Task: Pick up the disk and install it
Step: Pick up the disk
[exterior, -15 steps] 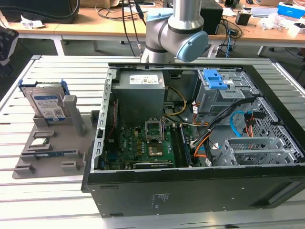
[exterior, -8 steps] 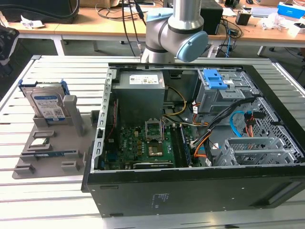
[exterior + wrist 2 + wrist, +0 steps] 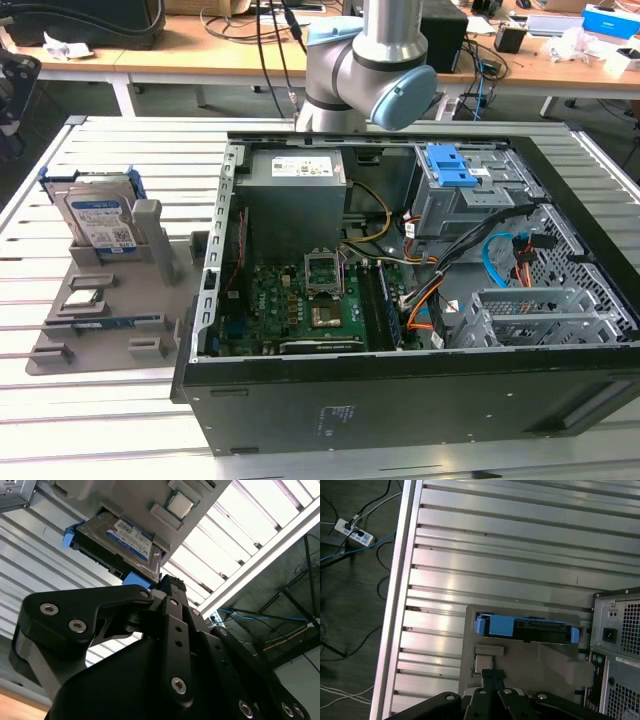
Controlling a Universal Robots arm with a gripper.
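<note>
The task is sitting at its very start: the flat silver hard drive with the white-and-blue label and blue plastic carrier, the disk [image 3: 98,215], is standing on edge in a slot of the grey plastic parts holder [image 3: 135,292], not yet lifted and well apart from the open black computer case [image 3: 400,410] where it belongs. Both the picking up and the installing are left to do. The black two-finger gripper [image 3: 492,673] is hanging up at the exterior view's far left edge, well away from the disk. In both wrist views its fingers are lying together at the tips, with nothing between them. In the second wrist view the gripper [image 3: 167,583] is pointing towards the disk [image 3: 125,537], and in the first wrist view the disk's blue carrier edge [image 3: 520,628] is showing just beyond the fingertips. The grey-and-blue robot arm [image 3: 370,60] is rising behind the case. The holder is also carrying a small square silver processor chip [image 3: 85,297] in a shallow recess and a long thin memory stick [image 3: 110,323] in a low slot, both in front of the disk. Inside the case, a green motherboard [image 3: 290,300] is lying flat, a grey power supply box [image 3: 295,195] is sitting beyond it, and a grey metal drive cage [image 3: 460,205] with a blue plastic latch [image 3: 452,165] on top is standing towards the exterior view's right. Holder and case are both resting on a slatted aluminium table [image 3: 100,420].
</note>
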